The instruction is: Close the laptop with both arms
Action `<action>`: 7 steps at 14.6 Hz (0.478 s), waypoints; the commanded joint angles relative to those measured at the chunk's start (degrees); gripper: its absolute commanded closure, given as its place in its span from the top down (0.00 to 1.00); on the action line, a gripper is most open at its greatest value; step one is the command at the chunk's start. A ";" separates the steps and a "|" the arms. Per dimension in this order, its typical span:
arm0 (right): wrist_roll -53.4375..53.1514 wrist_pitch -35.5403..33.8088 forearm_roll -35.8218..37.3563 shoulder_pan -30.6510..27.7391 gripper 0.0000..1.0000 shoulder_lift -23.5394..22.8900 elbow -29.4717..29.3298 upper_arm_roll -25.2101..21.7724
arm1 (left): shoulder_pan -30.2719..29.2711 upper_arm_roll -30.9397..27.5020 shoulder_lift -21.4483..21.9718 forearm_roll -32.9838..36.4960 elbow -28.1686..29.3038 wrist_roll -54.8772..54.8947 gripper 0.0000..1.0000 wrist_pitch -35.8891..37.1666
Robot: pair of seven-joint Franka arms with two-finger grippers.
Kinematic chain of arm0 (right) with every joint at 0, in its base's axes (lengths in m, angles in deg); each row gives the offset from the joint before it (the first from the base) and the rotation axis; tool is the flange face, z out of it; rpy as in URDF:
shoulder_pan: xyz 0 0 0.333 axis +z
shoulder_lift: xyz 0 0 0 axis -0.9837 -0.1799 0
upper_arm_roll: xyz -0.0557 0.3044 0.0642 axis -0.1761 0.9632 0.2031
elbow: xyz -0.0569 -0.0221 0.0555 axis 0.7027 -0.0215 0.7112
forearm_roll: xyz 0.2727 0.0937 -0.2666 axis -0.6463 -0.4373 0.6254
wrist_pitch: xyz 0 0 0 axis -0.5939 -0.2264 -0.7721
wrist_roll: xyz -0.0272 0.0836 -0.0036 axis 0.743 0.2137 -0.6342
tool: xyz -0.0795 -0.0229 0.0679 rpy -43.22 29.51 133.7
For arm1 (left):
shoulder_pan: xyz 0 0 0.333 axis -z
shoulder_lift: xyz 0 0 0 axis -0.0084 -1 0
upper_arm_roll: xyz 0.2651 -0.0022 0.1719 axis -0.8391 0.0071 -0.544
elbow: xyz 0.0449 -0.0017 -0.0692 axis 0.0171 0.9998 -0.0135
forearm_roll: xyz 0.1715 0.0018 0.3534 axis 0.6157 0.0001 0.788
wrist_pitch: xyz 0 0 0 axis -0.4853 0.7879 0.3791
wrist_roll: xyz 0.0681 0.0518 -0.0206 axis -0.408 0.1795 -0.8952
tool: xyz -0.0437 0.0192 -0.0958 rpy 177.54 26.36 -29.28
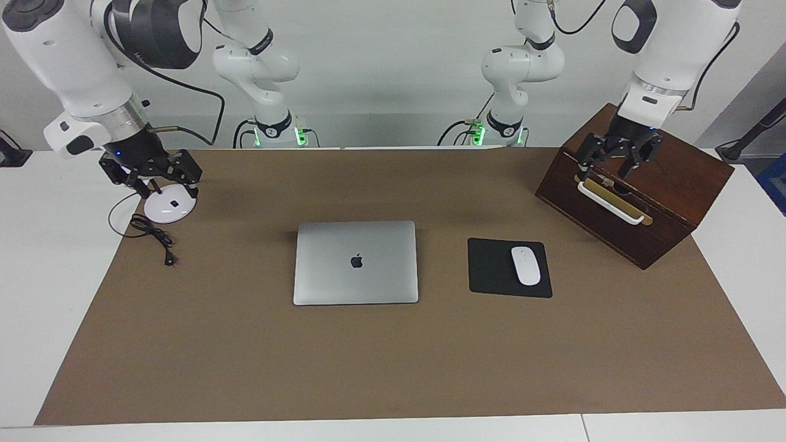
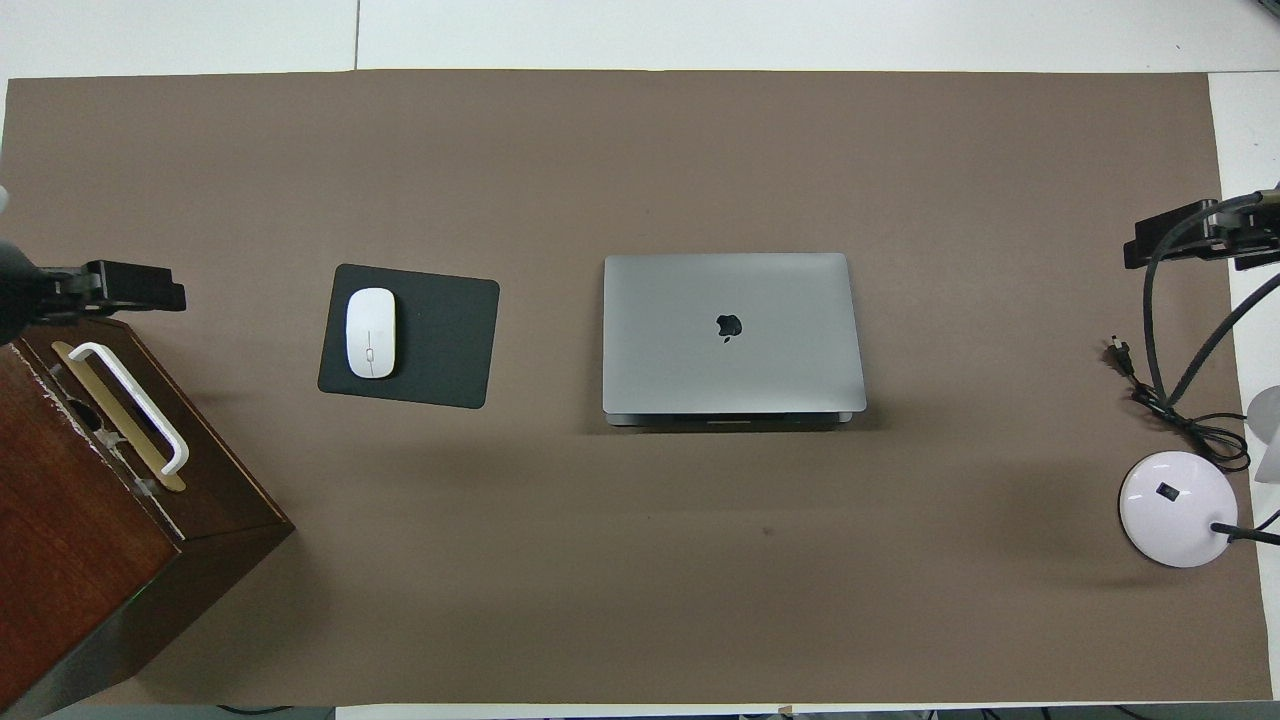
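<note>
The silver-grey laptop (image 1: 356, 263) lies in the middle of the brown mat with its lid slightly open and the dark apple logo facing up. It also shows in the overhead view (image 2: 730, 335), where a thin strip of its base shows under the lid's edge nearer the robots. My left gripper (image 1: 614, 166) hangs open and empty over the wooden box at the left arm's end. My right gripper (image 1: 150, 175) hangs open and empty over the mat at the right arm's end. Neither gripper touches the laptop.
A black mouse pad (image 1: 491, 270) with a white mouse (image 1: 525, 265) lies beside the laptop toward the left arm's end. A dark wooden box (image 1: 663, 202) with a white handle (image 1: 611, 202) stands there. A white round lamp base (image 1: 167, 209) and black cable (image 1: 153, 236) lie at the right arm's end.
</note>
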 commanded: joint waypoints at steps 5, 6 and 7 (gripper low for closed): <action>-0.76 -0.15 -0.48 -0.71 1.00 1.68 2.14 0.41 | -1.88 0.58 -8.13 0.88 -12.08 0.26 1.00 9.92; -0.76 -0.15 -0.48 -0.71 1.00 1.68 2.15 0.41 | -1.79 0.66 -8.40 0.71 -11.99 0.26 1.00 10.10; -0.76 -0.15 -0.48 -0.71 1.00 1.68 2.23 0.41 | -1.70 0.66 -9.01 0.70 -11.99 0.26 1.00 10.01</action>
